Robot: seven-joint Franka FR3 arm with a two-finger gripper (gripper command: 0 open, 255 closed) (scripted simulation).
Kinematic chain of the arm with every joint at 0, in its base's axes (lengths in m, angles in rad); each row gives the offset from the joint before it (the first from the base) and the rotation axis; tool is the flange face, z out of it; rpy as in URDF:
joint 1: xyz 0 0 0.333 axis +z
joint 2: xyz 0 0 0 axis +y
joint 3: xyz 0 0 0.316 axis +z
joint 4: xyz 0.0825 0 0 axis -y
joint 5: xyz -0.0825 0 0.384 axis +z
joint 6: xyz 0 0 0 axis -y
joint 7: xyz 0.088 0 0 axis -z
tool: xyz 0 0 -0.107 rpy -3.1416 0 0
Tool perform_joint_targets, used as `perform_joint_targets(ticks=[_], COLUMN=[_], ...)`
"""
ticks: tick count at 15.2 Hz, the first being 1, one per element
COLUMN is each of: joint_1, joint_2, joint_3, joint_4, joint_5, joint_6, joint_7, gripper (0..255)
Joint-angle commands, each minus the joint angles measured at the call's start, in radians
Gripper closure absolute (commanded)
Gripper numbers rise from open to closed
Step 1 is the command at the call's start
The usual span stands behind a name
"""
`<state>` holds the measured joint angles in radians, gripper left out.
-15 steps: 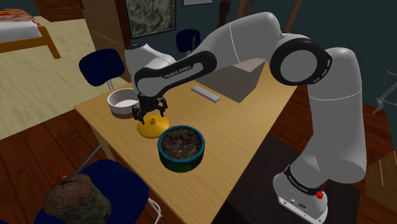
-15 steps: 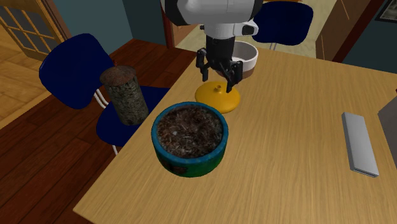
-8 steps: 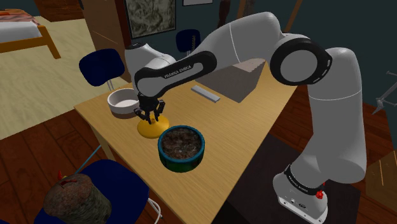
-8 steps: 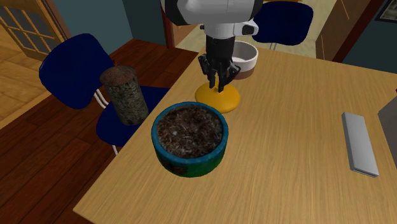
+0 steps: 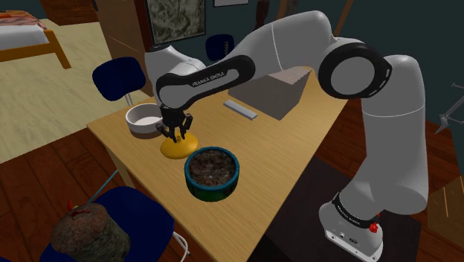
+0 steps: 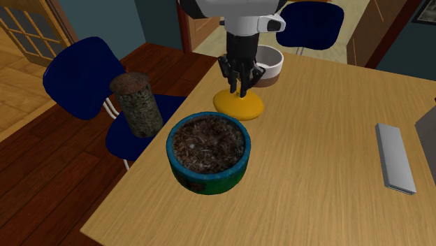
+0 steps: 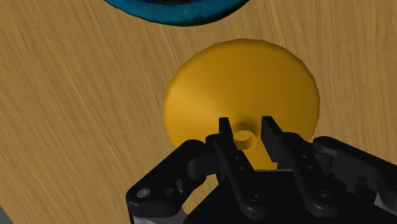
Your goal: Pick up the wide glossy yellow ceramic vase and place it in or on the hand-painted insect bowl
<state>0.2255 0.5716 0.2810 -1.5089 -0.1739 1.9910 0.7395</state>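
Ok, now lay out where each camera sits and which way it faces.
Shoulder view: beside and slightly behind the stand, looking down over the table; shows the whole arm.
Second exterior view: close over the table, looking past the blue-rimmed bowl to the yellow vase, heading well to the left of the shoulder view's heading; shows the arm's end and gripper.
Wrist view: on the hand, looking down on the vase; shows the fingers flanking its neck.
Shared: vase and bowl show in all three.
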Motion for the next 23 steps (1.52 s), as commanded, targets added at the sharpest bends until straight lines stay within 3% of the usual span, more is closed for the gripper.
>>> perform_joint_targets(ticks=[1,23], joint_1=[0.0,0.008], joint_2=[-0.01,-0.068], joint_3=[0.002,0.015], joint_4=[0.013,0.221], joint_5=[0.003,0.025], joint_6=[-0.022,-0.286], joint_7=[-0.002,-0.021], gripper=[255,255])
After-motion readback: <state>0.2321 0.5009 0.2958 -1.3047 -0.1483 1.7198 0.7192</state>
